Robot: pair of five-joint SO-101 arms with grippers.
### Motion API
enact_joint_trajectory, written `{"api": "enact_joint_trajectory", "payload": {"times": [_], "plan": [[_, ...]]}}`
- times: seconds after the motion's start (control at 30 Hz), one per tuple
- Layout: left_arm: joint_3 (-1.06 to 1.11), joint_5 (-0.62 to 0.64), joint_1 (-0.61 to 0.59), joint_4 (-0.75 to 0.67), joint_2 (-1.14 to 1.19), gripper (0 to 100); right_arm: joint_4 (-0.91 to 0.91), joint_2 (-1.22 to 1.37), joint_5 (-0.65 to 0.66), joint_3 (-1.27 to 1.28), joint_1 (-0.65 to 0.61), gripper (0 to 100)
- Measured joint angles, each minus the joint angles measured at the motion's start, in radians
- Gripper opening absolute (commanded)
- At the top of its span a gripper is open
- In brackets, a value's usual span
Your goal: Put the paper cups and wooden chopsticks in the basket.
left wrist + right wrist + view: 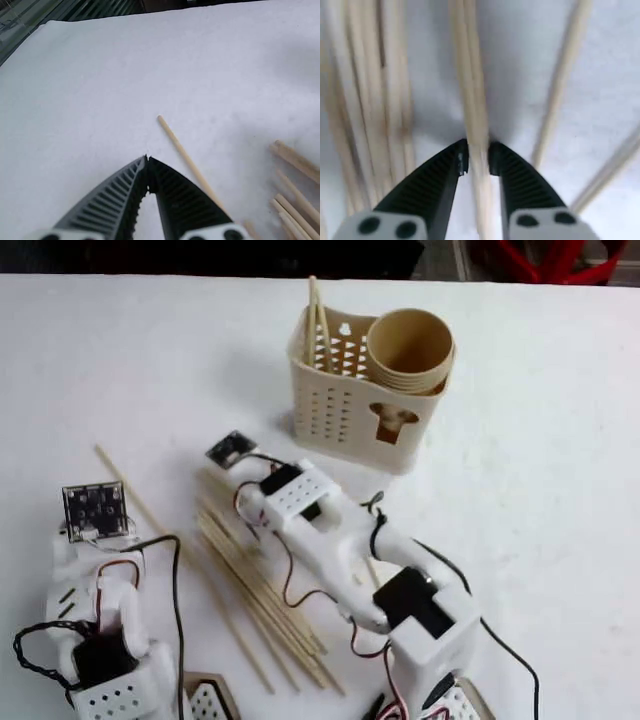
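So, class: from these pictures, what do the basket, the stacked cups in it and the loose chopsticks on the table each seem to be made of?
The basket looks like moulded plastic: cream, smooth, with even rows of holes. The cups seem paper: matte tan, thin nested rims. The chopsticks are probably bare wood or bamboo: pale, matte, thin straight sticks.

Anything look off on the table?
Nothing damaged. Loose chopsticks lie fanned on the table, with one stray chopstick angled off beside the pile. The paper cups look upright in the basket.
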Motion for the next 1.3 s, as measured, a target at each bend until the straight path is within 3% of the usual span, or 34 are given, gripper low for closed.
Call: {"api": "enact_joint_trajectory", "payload": {"times": [0.37, 1.03, 1.3], "plan": [[0.0, 0.0, 0.0, 0.0, 0.0, 3, 0.02, -0.034, 0.0, 0.003, -0.003, 1.7], [0.0, 0.0, 0.0, 0.0, 0.0, 3, 0.147, -0.517, 0.002, 0.006, 0.046, 1.7], [0.0, 0.0, 0.0, 0.0, 0.0, 3, -0.025, -0.773, -0.031, 0.006, 0.083, 1.7]]}}
